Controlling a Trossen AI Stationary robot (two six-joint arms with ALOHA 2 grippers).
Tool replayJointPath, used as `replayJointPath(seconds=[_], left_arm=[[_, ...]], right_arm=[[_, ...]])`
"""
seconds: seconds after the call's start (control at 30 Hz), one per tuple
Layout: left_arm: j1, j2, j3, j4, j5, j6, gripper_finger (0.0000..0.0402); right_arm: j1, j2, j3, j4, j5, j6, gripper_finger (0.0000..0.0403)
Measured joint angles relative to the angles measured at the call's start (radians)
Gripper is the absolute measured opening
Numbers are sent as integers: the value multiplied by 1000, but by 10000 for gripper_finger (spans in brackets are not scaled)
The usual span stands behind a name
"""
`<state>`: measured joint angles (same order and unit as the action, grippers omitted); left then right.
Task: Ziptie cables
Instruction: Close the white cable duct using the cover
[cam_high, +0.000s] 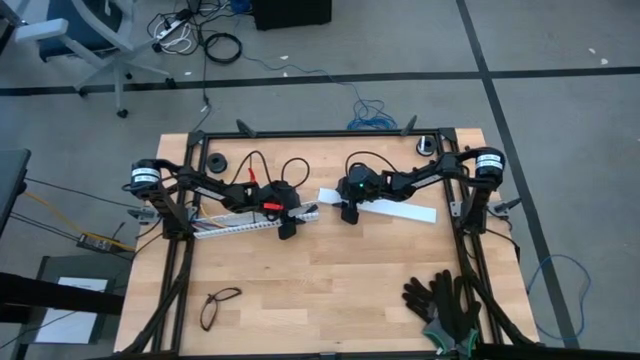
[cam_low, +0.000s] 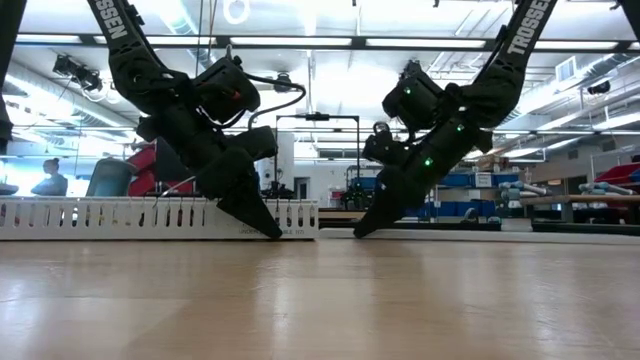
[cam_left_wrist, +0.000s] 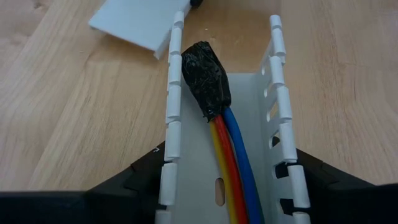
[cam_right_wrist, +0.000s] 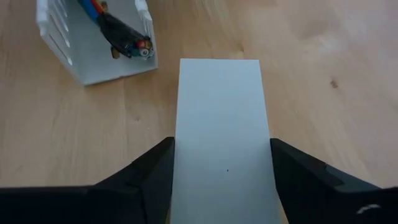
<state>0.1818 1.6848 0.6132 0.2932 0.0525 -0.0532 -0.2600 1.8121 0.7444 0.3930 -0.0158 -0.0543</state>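
Note:
The cables (cam_left_wrist: 233, 155), yellow, red and blue wires bound at one end by black tape (cam_left_wrist: 205, 74), lie along the floor of a white slotted rail (cam_high: 240, 226) that rests on the table at centre left. My left gripper (cam_high: 288, 230) is shut on this rail's right end. A flat white strip (cam_high: 400, 210) lies on the table to the right of the rail. My right gripper (cam_high: 350, 212) is shut on the strip near its left end. The right wrist view shows the rail's open end with the taped cable end (cam_right_wrist: 127, 38) just beyond the strip. My left gripper holds the rail between its two fingers, one on the outside of each slotted side wall (cam_left_wrist: 166, 180), close to the rail's right end. The fingers slant down from the table's left and lie along the rail. The rail rests on the table. My right gripper has the flat strip between its two fingers, one on each long edge (cam_right_wrist: 176, 155), near the strip's left end. The fingers slant down from the table's right and lie along the strip. The strip lies flat on the table.
A pair of glasses (cam_high: 220, 305) lies near the front left. Black gloves (cam_high: 445, 305) lie at the front right. A black round part (cam_high: 215, 163) sits at the far left. Black frame bars (cam_high: 470, 250) run along the table's sides. Bare wood lies between the grippers and the near edge.

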Motion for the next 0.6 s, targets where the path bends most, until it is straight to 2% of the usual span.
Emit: replayJointPath(seconds=[0.43, 0.6], left_arm=[[0, 0, 0, 0, 0, 0, 219], [0, 0, 0, 0, 0, 0, 219]], right_arm=[[17, -81, 0, -4, -17, 0, 223], [35, -110, 0, 4, -92, -1, 228]])
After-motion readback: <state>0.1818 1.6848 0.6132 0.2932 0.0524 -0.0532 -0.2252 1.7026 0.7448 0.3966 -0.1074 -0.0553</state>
